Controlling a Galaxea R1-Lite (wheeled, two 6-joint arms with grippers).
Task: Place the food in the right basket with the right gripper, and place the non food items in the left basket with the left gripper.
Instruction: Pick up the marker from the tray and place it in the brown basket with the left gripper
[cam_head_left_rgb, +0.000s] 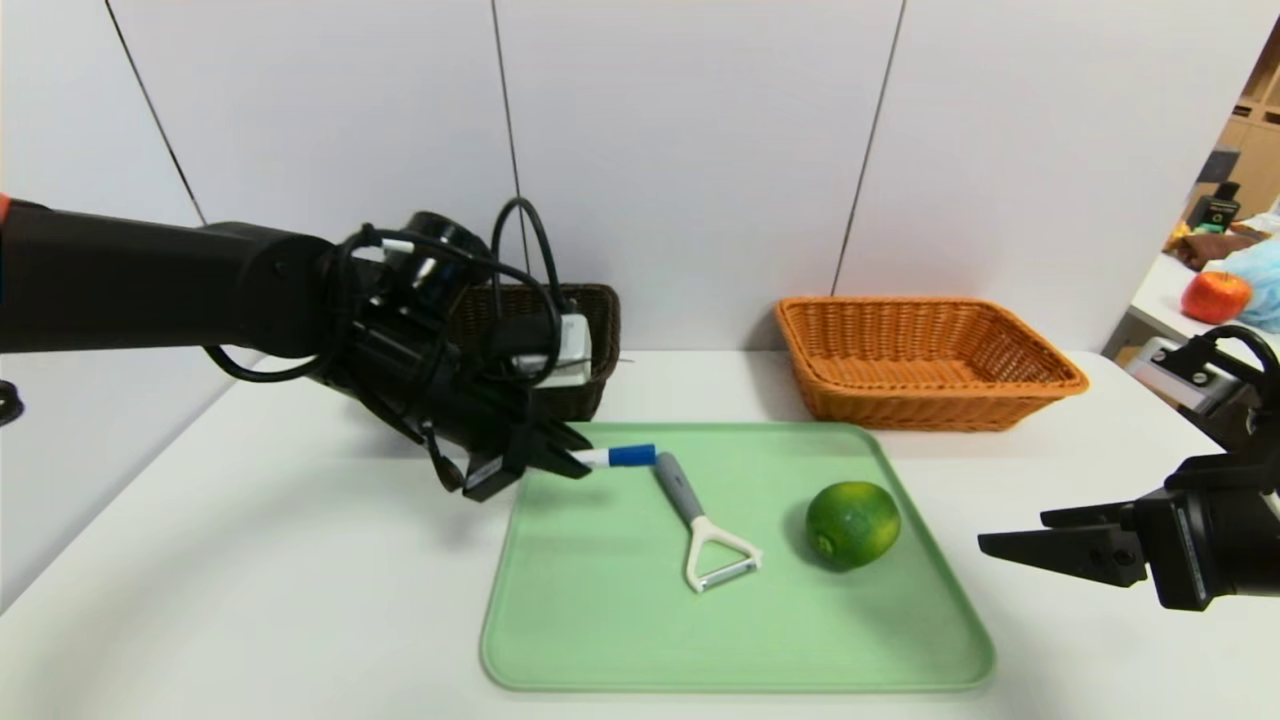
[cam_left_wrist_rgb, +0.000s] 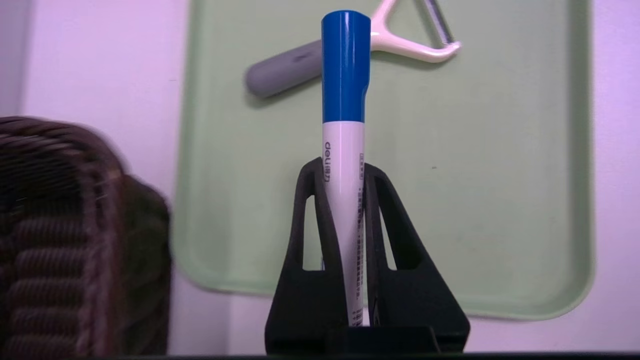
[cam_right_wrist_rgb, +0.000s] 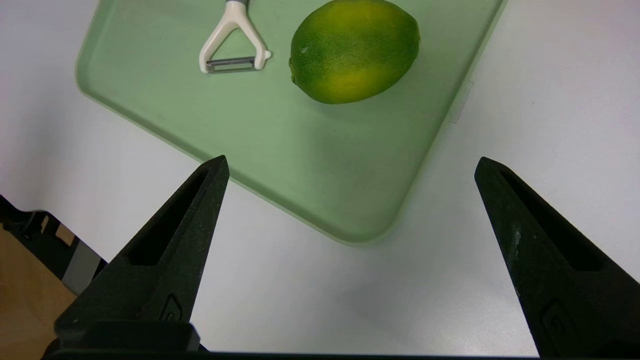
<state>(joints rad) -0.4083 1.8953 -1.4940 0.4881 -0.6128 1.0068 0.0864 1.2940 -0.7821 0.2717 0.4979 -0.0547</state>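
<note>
Pinching the marker at frame centre-left, the left gripper could clip the dark basket's rim if carried too low.

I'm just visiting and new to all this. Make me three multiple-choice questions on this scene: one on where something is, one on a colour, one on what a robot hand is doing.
1. Where is the lime?
A) in the orange basket
B) on the green tray
C) in the dark basket

2. What colour is the pen's cap?
A) blue
B) red
C) black

3. How is the robot's left gripper?
A) open and holding nothing
B) closed on the peeler
C) closed on the pen

Right letters:
1: B, the lime sits on the green tray, right of the peeler.
2: A, the pen ends in a blue cap.
3: C, both fingers of the left gripper press against the pen's white barrel.
</note>
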